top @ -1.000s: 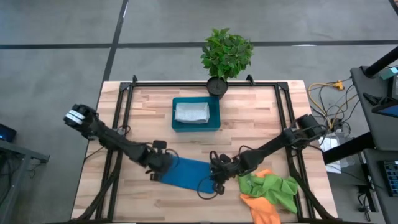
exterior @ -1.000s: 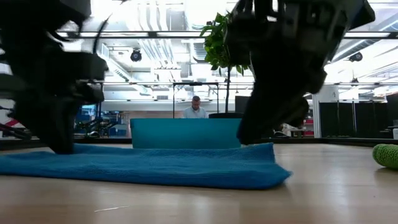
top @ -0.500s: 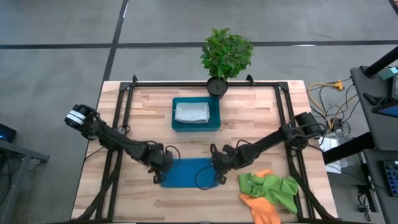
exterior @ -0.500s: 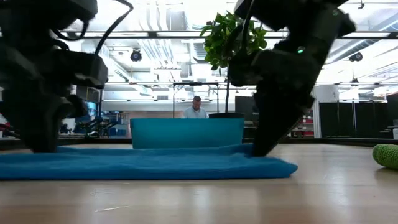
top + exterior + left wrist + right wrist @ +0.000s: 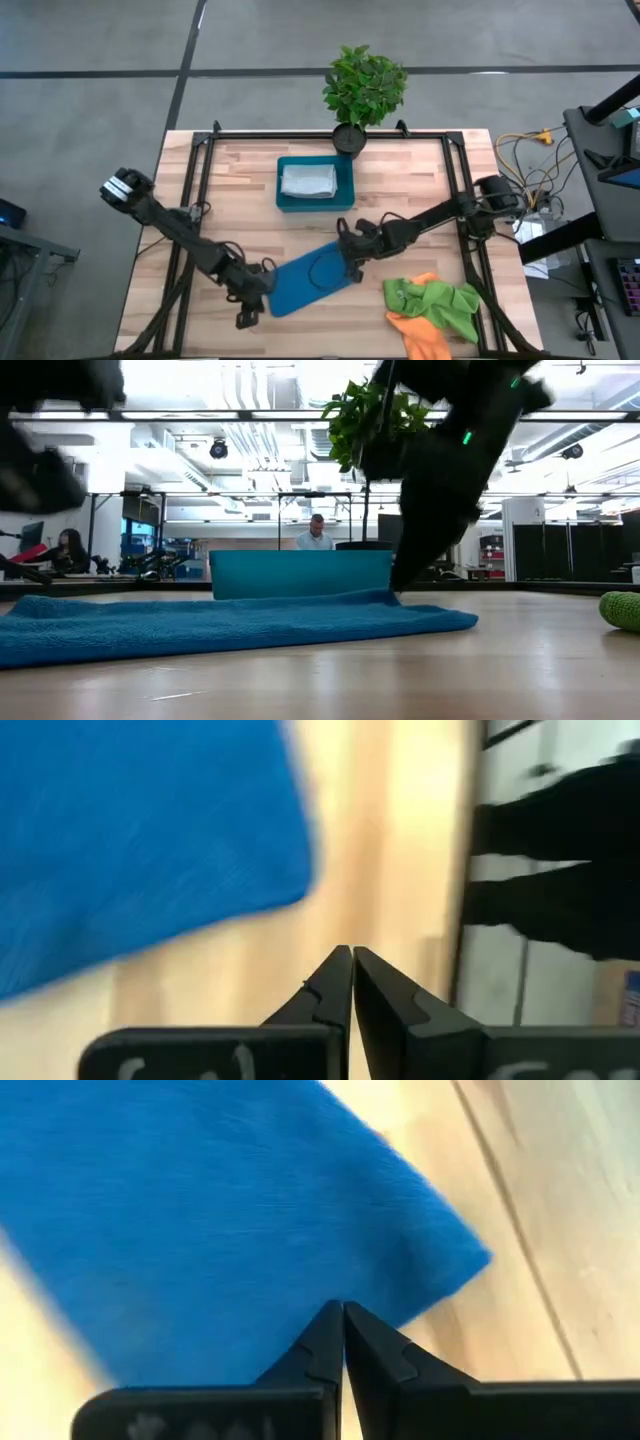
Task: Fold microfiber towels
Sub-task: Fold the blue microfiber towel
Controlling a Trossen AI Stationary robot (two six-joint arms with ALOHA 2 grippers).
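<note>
The bright blue towel [image 5: 308,279] lies folded flat on the wood, slanting, and also shows in the low view [image 5: 230,624]. My right gripper [image 5: 349,262] is shut, its tips down on the towel's far right part [image 5: 340,1308]. My left gripper [image 5: 247,306] is shut over bare wood [image 5: 350,952], just off the towel's near left corner and touching nothing. The lime green towel [image 5: 442,299] and the orange towel [image 5: 420,336] lie heaped at the near right. The grey-white towel [image 5: 308,181] lies folded in the tray. My right gripper has its shut fingertips on the blue towel close to its far right corner [image 5: 440,1250], coming down at a slant from the far right. Whether cloth lies between the tips I cannot tell. The towel lies flat on the table.
A rigid teal tray [image 5: 345,185] stands at the table's far middle, also in the low view [image 5: 300,573]. A potted plant [image 5: 362,88] stands at the far edge. The green towel's edge shows at the low view's right [image 5: 622,610]. People are in the room behind.
My right gripper has gone toward the far edge, and the blue towel's right end has gone with it, so the towel has turned and now slants. My left gripper has gone toward the near left, off the towel's left end.
</note>
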